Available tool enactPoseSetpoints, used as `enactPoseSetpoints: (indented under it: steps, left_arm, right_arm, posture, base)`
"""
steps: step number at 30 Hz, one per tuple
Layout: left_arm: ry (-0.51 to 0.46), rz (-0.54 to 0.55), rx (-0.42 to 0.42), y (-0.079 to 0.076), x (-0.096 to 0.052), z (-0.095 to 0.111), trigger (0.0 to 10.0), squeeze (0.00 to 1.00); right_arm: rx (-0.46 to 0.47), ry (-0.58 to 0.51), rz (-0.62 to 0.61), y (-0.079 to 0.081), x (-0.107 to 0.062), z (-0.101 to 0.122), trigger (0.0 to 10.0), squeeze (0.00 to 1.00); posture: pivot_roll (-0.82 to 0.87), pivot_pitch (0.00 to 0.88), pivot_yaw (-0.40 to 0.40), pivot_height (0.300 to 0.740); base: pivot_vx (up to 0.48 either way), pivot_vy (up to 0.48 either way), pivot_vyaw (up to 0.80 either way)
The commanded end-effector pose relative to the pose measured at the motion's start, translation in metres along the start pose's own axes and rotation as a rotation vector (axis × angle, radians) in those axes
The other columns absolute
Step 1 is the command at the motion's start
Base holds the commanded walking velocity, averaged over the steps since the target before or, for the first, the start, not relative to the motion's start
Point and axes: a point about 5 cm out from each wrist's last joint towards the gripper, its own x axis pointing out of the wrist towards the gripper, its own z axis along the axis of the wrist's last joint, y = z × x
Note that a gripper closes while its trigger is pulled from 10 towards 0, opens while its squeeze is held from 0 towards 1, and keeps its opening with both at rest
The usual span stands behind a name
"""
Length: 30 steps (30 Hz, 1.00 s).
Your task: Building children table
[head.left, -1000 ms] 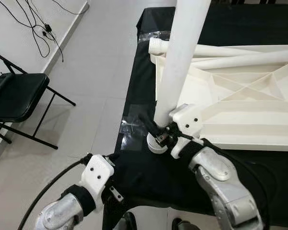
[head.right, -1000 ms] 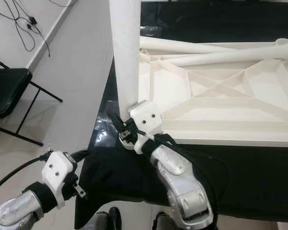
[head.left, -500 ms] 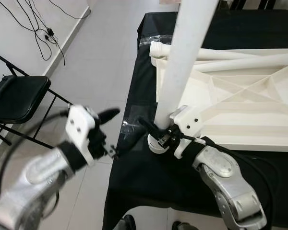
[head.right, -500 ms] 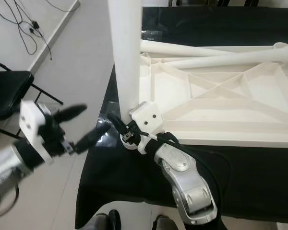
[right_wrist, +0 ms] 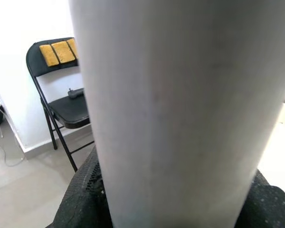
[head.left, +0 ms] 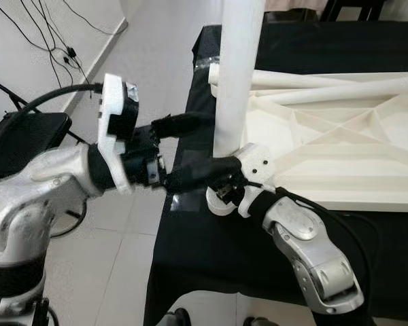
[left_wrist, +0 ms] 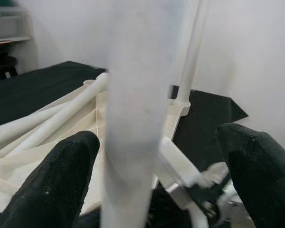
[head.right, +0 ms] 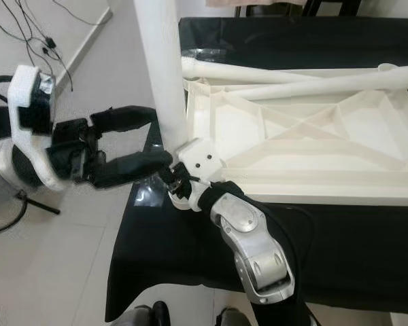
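Note:
A white table leg (head.left: pixel 238 68) stands upright at the near left corner of the upside-down white table top (head.left: pixel 340 156). My right gripper (head.left: pixel 224 190) is shut on the leg just above its lower end, which sits in the table top's corner socket. My left gripper (head.left: pixel 221 141) reaches in from the left and is open. One black finger (left_wrist: pixel 66 180) is on each side of the leg (left_wrist: pixel 137 95), with gaps showing. In the right wrist view the leg (right_wrist: pixel 180 109) is very close.
Two more white legs (head.left: pixel 326 85) lie across the far side of the table top. The black-covered table (head.left: pixel 211 251) ends at an edge on its left, with tiled floor beyond. A black folding chair (head.left: pixel 20 129) and cables (head.left: pixel 54 34) are at the left.
My left arm has risen from low at the left and swung over to the leg, its open fingers now on either side of it. The leg stands more upright. My right gripper keeps its hold.

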Motion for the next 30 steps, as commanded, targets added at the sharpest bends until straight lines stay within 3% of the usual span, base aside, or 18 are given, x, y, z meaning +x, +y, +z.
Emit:
enactPoseSetpoints:
  steps: [1,2,3,9,10,13,14,23,30]
  left_arm:
    - [0.033,0.000,-0.005,0.002,0.000,-0.005,10.0,1.00]
    - [0.057,0.032,0.009,0.011,0.003,-0.005,10.0,0.06]
    - [0.085,0.077,0.035,0.023,0.007,-0.005,10.0,0.00]
    - [0.092,0.139,0.072,0.046,0.023,0.002,10.0,0.00]
    - [0.076,0.139,0.066,0.049,0.028,0.004,2.7,0.00]
    - [0.066,0.138,0.062,0.051,0.031,0.006,2.7,0.00]
    - [0.053,0.135,0.064,0.053,0.035,0.008,0.0,0.00]
    - [-0.059,0.048,0.021,0.047,0.062,0.025,0.0,0.00]
    - [-0.067,0.011,0.015,0.040,0.066,0.022,0.0,0.00]
  right_arm:
    - [0.088,0.235,0.036,0.011,-0.004,-0.046,10.0,0.00]
    - [0.093,0.226,0.051,0.014,-0.003,-0.045,10.0,0.00]
    - [0.098,0.217,0.066,0.018,-0.003,-0.044,10.0,0.00]
    - [0.102,0.211,0.086,0.023,-0.003,-0.043,10.0,0.00]
    - [0.102,0.212,0.085,0.023,-0.002,-0.043,10.0,0.00]
    - [0.102,0.212,0.085,0.023,-0.002,-0.043,10.0,0.00]
    - [0.103,0.212,0.085,0.024,-0.002,-0.043,10.0,0.00]
    - [0.107,0.210,0.077,0.025,-0.001,-0.043,10.0,0.00]
    - [0.121,0.198,0.066,0.022,-0.002,-0.043,10.0,0.00]
  posture:
    - [0.00,0.224,0.047,0.740]
    - [0.00,0.223,0.051,0.740]
    - [0.00,0.225,0.055,0.740]
    - [0.00,0.227,0.058,0.740]
    - [0.00,0.227,0.058,0.740]
    - [0.00,0.227,0.058,0.740]
    - [0.00,0.226,0.059,0.740]
    - [0.00,0.226,0.064,0.740]
    - [-0.01,0.223,0.065,0.740]
  base:
    - [0.000,0.000,0.00]
    - [0.000,0.000,0.00]
    - [0.000,0.000,0.00]
    - [0.000,0.000,0.00]
    - [0.000,0.000,0.00]
    - [0.000,0.000,0.00]
    - [0.000,0.000,0.00]
    - [0.000,0.000,0.00]
    - [0.000,0.000,0.00]
